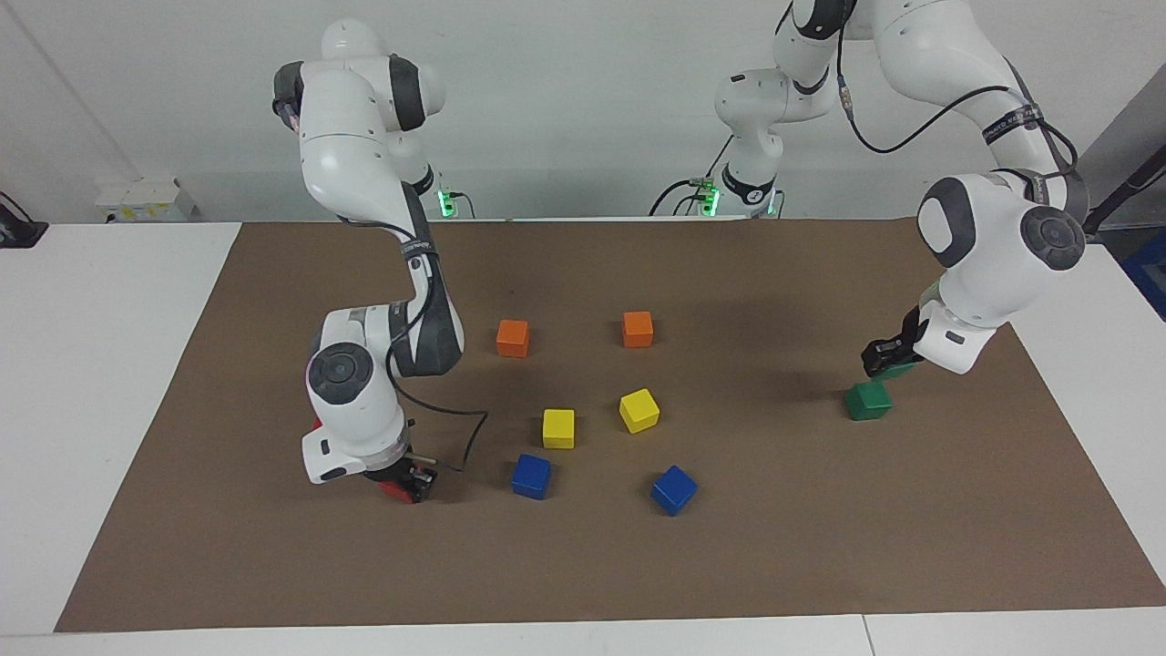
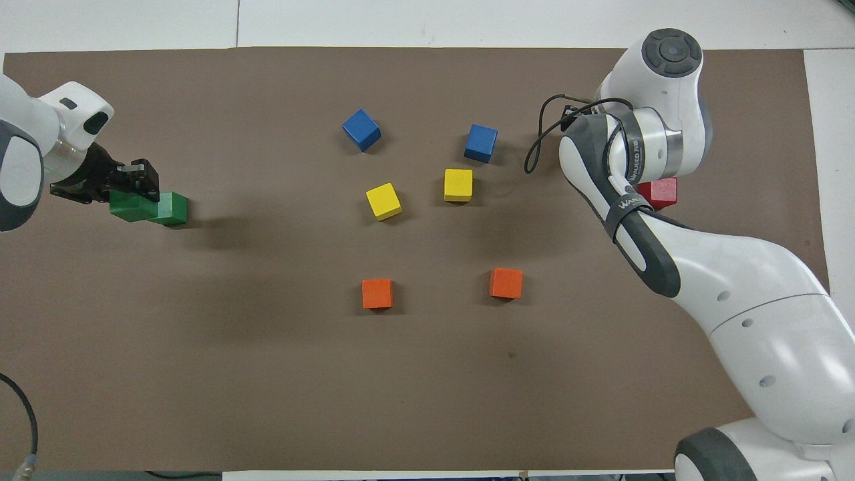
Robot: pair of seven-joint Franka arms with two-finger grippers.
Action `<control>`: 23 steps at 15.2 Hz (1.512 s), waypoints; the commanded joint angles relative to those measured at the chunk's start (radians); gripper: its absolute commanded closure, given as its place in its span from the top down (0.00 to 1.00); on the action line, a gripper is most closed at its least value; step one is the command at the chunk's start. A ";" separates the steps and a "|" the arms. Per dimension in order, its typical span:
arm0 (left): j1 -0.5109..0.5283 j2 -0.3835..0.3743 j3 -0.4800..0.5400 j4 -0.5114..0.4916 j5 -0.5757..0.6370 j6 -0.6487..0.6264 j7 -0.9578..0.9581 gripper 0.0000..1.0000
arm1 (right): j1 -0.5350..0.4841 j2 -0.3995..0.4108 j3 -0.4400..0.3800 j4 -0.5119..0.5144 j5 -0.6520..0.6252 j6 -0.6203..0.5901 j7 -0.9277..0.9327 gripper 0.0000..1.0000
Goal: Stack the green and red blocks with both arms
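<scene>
**Both arms low over their colour pairs, stacking under way at each end of the mat**

A green block (image 1: 897,369) is held in the left gripper (image 1: 885,357) directly over a second green block (image 1: 868,400) that rests on the brown mat (image 1: 956,547), toward the left arm's end of the table. In the facing view the held cube sits at about 1 o'clock from the resting one, with a slight offset between them; it is judged that it is carried there to be set down as the upper half of a green stack. The fingers are closed on the cube's sides, which leaves its underside free for placing.

The right gripper (image 1: 407,481) is lowered to the mat at the right arm's end, with something red (image 1: 393,490) seen at its fingertips. In the overhead view a red block (image 2: 658,192) shows partly under the arm. Whether one or two red cubes lie there cannot be told, since the wrist covers them, but the fingers are closed on one.

The other cubes are left in the middle of the mat: two orange blocks (image 1: 513,338) at 12 o'clock of the group in the facing view, two yellow blocks (image 1: 558,428) at the centre, two blue blocks (image 1: 531,476) at 6 o'clock. These are kept well apart from both work spots, so neither arm is obstructed.

No container is seen on the table
</scene>
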State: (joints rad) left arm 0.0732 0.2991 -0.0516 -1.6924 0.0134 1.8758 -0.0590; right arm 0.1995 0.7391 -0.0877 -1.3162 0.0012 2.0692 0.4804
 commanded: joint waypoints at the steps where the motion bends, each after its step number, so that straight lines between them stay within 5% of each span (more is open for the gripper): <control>1: 0.019 -0.034 -0.008 -0.120 -0.010 0.120 0.076 0.00 | -0.015 -0.107 0.006 -0.031 -0.017 -0.121 -0.141 0.00; 4: 0.017 -0.014 -0.008 -0.136 -0.009 0.172 0.112 0.00 | -0.038 -0.268 0.006 -0.179 -0.018 -0.153 -0.307 0.00; 9: 0.019 0.009 -0.005 -0.135 -0.009 0.224 0.149 0.00 | -0.110 -0.438 0.006 -0.480 -0.018 0.063 -0.548 0.00; 12: 0.020 0.015 -0.005 -0.136 -0.009 0.238 0.146 0.00 | -0.121 -0.451 0.008 -0.551 -0.017 0.184 -0.566 0.00; 23: 0.036 0.021 -0.005 -0.151 -0.010 0.261 0.127 0.00 | -0.166 -0.385 0.009 -0.541 0.019 0.207 -0.422 0.00</control>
State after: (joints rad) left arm 0.1019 0.3301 -0.0523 -1.8175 0.0133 2.1081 0.0675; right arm 0.0436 0.3494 -0.0913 -1.8534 0.0045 2.2576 0.0262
